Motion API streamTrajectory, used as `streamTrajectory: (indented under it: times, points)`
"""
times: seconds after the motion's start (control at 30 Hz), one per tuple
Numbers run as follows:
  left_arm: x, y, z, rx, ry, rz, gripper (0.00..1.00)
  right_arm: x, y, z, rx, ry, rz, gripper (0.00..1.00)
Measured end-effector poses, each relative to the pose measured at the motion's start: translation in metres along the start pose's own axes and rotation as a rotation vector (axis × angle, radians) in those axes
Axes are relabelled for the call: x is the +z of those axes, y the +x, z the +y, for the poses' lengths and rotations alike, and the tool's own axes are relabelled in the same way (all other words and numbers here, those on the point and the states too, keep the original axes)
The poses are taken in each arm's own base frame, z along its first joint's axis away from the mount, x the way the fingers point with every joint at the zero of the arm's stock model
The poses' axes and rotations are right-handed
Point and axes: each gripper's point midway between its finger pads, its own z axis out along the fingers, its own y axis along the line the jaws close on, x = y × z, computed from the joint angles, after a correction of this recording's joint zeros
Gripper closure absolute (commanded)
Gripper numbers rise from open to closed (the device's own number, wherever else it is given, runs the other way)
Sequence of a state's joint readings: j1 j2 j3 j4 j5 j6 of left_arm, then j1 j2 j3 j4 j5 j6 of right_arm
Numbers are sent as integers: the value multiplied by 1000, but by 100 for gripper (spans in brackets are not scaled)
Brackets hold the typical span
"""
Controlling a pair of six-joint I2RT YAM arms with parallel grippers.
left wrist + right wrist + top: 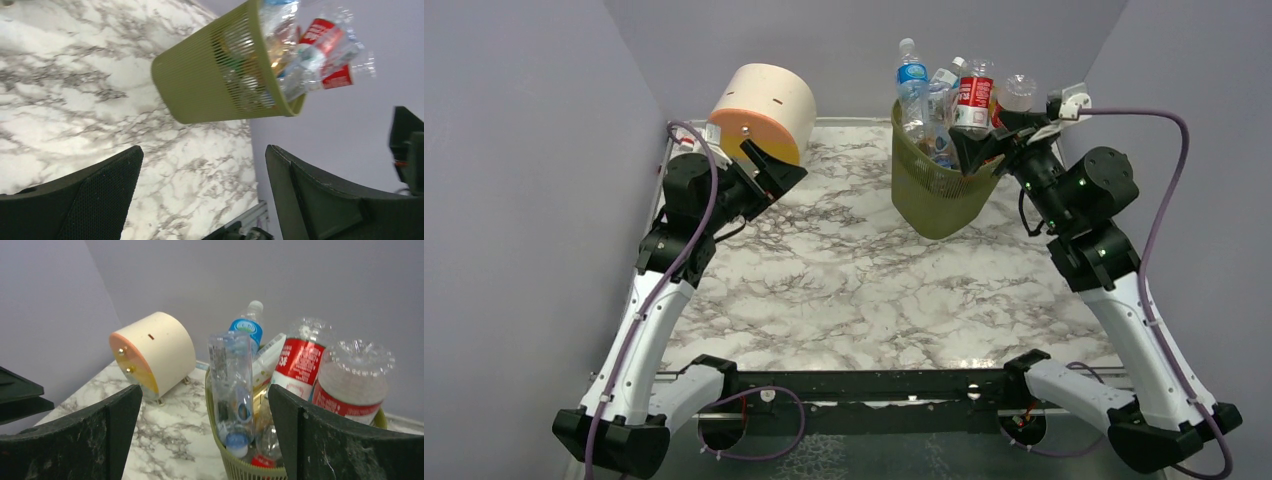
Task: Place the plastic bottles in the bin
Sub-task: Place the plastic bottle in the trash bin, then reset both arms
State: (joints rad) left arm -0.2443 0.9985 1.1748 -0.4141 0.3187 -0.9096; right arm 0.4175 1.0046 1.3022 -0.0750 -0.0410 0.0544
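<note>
We find the bin (939, 195) heaped: the plastic bottles (973, 100) stand and lean inside it, several poking above its rim. Our right gripper (204, 392) hangs just beside the bin's rim, jaws wide and holding nothing. Our left gripper (204, 150), well to the bin's left near the round box (764, 110), is also spread wide and empty. We judge the bottles light, thin-walled, slick and easily crushed. Any that topples out is best pinched gently across its labelled middle.
</note>
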Motion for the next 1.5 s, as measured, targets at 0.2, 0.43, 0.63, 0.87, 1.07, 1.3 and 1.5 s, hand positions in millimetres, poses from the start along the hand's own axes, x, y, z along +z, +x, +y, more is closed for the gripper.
streamTrajectory:
  times: [0.2,0.43,0.63,0.87,1.07,1.3,1.5]
  points:
    - [8,37,55,69,-114,42,1,-49,35,-11,52,83,115,0]
    - [34,115,80,223,-185,201,1,-105,106,-26,145,209,271,1]
    - [59,157,120,359,-292,271,1,-123,173,-39,193,321,429,1]
    - [74,181,161,526,-395,259,1,-130,238,-49,217,405,578,1]
    - [81,193,184,661,-431,262,1,-137,267,-66,203,486,624,1]
    - [60,154,201,686,-439,78,1,-144,284,-130,249,675,598,0]
    - [53,110,230,705,-532,-41,1,-152,298,-174,334,799,553,0]
